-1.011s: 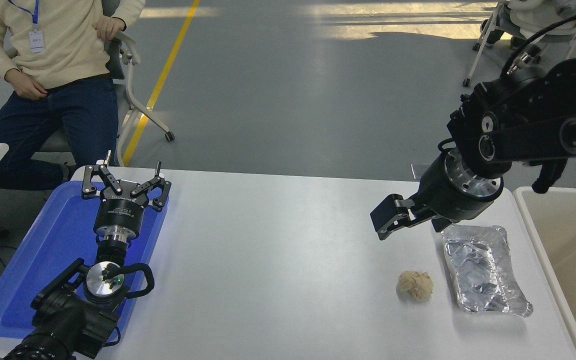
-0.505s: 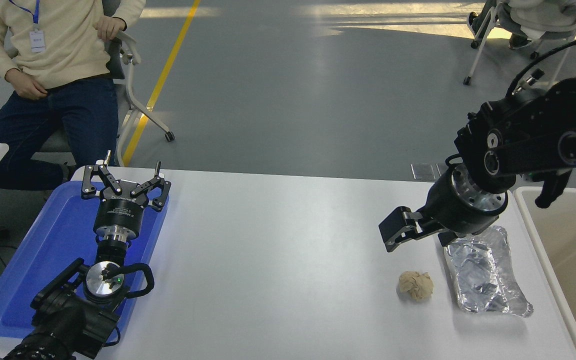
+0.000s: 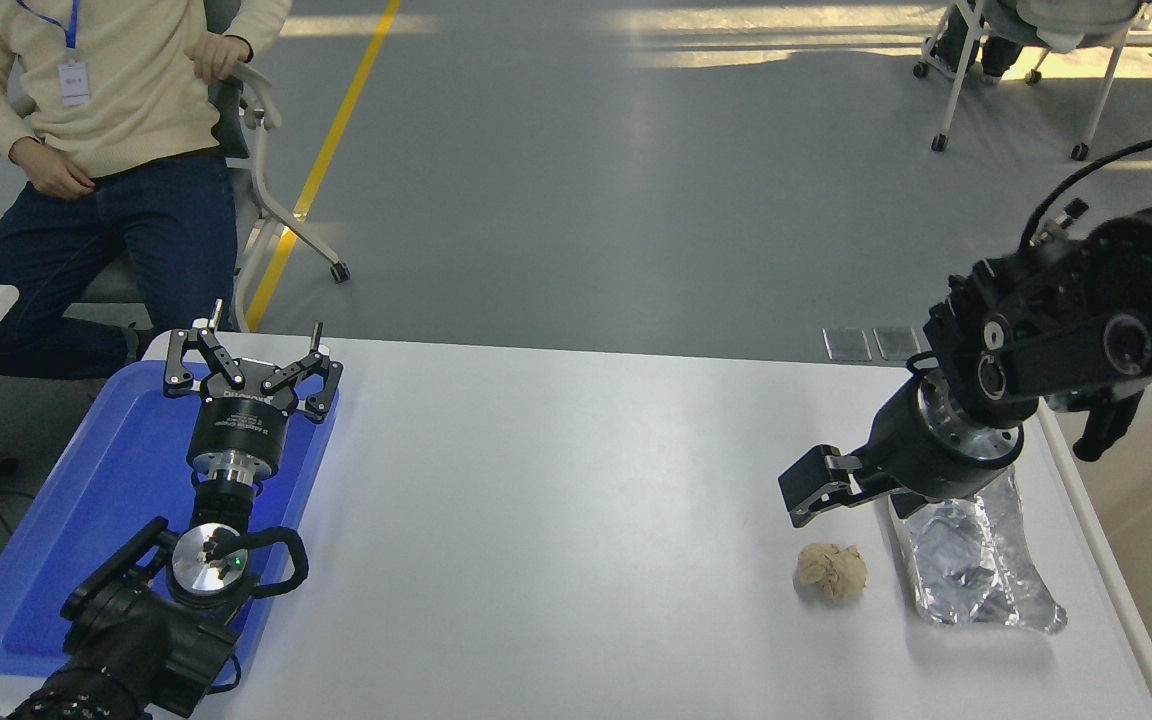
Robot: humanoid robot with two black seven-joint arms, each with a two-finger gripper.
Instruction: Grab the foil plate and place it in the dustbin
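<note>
Lower and nearer than a second ago, the right arm's black gripper (image 3: 861, 492) now hangs over the far end of the shiny, crinkled aluminium-foil plate (image 3: 976, 570), hiding more of that end than before. One black finger (image 3: 814, 486) juts out to the left of the plate's rim while the other sits at the plate's far left corner, so the jaws stand apart with nothing between them. The jutting finger does not touch the foil; whether the other one does cannot be told.

The foil plate lies flat on the white table (image 3: 556, 520) near its right edge, unmoved. Just to its left sits a small crumpled beige paper ball (image 3: 832, 571), apart from it. Past the table's right edge is the beige plastic dustbin (image 3: 1151, 600). Far across the table, the left gripper (image 3: 248, 365) is parked with its jaws spread over a flat blue tray (image 3: 56, 540). A person in a cream sweater (image 3: 106, 80) sits at the far left.
</note>
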